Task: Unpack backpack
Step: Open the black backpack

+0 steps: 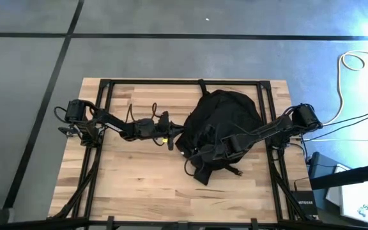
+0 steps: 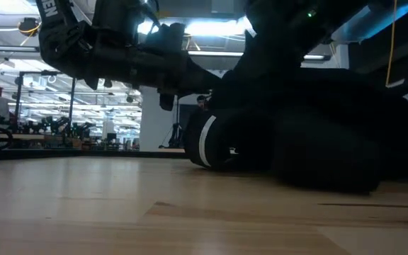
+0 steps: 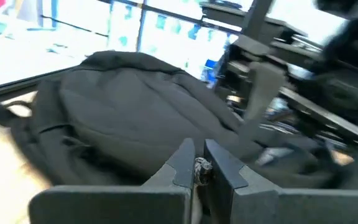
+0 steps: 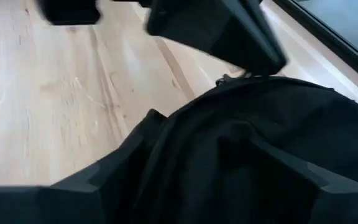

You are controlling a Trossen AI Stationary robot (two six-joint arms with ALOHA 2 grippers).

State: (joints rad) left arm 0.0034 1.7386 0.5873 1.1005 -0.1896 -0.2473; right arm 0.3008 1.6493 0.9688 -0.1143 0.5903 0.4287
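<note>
You have the backpack (image 1: 225, 124) lying on the wooden table (image 1: 133, 185), right of centre in the high view, its black fabric bunched and a strap end trailing toward the lower middle of the frame. In the low view it fills the right half of the picture, with a light-grey stripe (image 2: 205, 142) showing on its rounded end near the middle.

Your left gripper (image 1: 170, 136) sits at the bag's left edge in the high view, the arm reaching in from the left side of the table. In the left wrist view its two fingers (image 3: 180, 165) are clenched together with a small metal zipper pull (image 3: 201, 166) pinched between them — the backpack's dome rises just behind.

Your right gripper (image 1: 200, 152) is down over the lower left part of the bag, the arm coming in from the right side of the table. In the right wrist view its fingers (image 4: 135, 155) stand apart with black fabric spread between them — you cannot tell whether they are grasping that fabric or merely straddling it. The left arm's dark body shows blurred at the top of that frame, above the bare wood.
</note>
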